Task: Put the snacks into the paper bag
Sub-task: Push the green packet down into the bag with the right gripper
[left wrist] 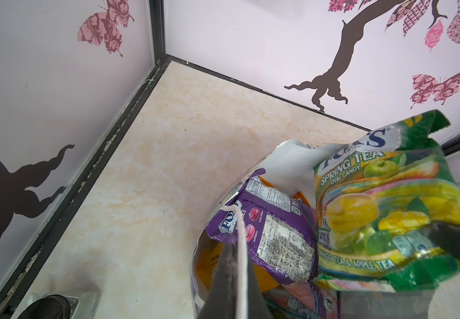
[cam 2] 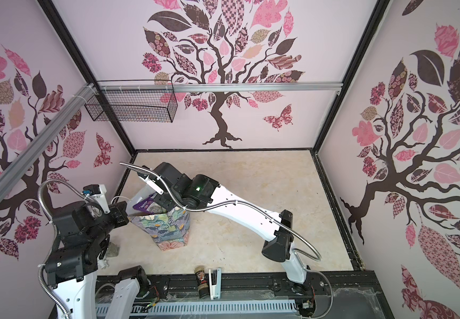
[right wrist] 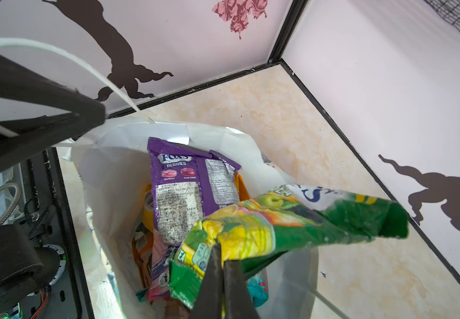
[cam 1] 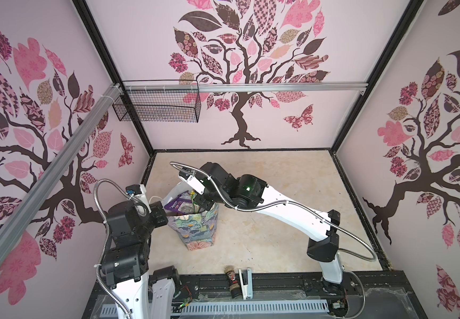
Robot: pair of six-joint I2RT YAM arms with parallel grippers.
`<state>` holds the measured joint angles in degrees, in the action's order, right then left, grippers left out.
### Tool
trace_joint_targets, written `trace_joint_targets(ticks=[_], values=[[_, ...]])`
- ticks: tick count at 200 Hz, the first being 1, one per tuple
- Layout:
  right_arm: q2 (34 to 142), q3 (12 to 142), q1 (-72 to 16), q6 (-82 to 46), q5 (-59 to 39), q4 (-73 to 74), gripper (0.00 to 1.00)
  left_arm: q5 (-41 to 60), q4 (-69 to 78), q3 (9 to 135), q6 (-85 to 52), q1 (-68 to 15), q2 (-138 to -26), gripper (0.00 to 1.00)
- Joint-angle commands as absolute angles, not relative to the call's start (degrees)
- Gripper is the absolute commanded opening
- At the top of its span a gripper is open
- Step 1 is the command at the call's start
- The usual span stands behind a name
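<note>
The paper bag [cam 1: 195, 229] stands on the tabletop [cam 1: 251, 248], mouth open, holding a purple packet [right wrist: 190, 179] upright above orange, pink and teal ones, mostly hidden. The right claw [right wrist: 221, 256] is clamped on a green packet [right wrist: 292, 221] at the mouth; the left claw [left wrist: 231, 265] is at the bag's rim by its cord [left wrist: 241, 234]

Robot test booth: tree-decal walls [cam 1: 145, 41], aluminium rails [cam 1: 278, 87].
</note>
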<state>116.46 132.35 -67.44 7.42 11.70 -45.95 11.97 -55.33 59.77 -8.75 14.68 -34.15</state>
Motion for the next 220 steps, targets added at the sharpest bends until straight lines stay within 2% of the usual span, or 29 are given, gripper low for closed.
trace_joint_targets(ticks=[1,90,100,122,145,159,217,220], values=[[113.85,132.90,-67.26,9.40,13.71,-43.93,0.00,11.90,-53.79,59.35,-8.31,14.55,-33.66,0.00],[114.96,132.79,-73.42,18.95,8.85,-46.57,0.00,11.16,-53.61,58.90,-8.22,14.41,-33.23,0.00],[115.68,133.43,-73.56,19.04,8.65,-47.01,0.05,11.16,-53.61,58.90,-8.18,14.37,-33.23,0.00],[117.60,135.65,-73.81,18.99,8.61,-48.71,0.27,11.04,-53.57,58.90,-8.26,14.35,-33.08,0.00],[118.75,138.60,-73.85,18.71,8.60,-49.14,0.31,11.00,-53.59,58.97,-8.26,14.36,-33.43,0.00],[118.85,139.63,-73.79,18.56,8.51,-48.29,0.39,10.95,-53.70,58.97,-8.31,14.33,-33.41,0.00],[114.00,140.31,-73.81,12.78,4.78,-46.66,0.42,10.17,-54.57,59.97,-7.91,14.44,-33.43,0.00],[113.47,139.71,-73.76,12.46,5.20,-46.59,0.42,10.12,-54.78,60.36,-7.91,14.34,-33.53,0.02]])
